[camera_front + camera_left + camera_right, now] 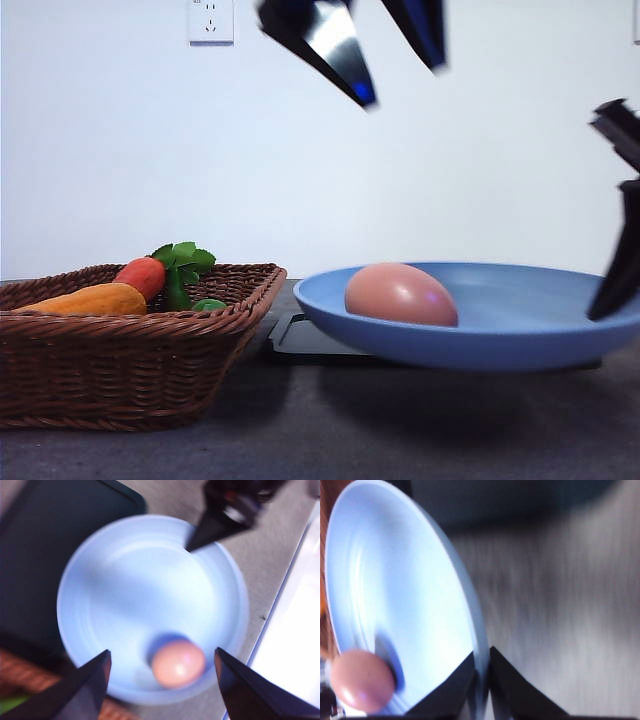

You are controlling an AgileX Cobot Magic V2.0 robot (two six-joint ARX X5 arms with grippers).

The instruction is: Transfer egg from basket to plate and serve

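While the right gripper (482, 680) pinches the rim of the plate (520, 330) between its closed fingers, the egg (400, 295) lies inside the plate, across the dish from that grip. High over the egg, the left gripper (400, 65) hangs with fingers spread and empty. Beside the plate sits the basket (120, 380).
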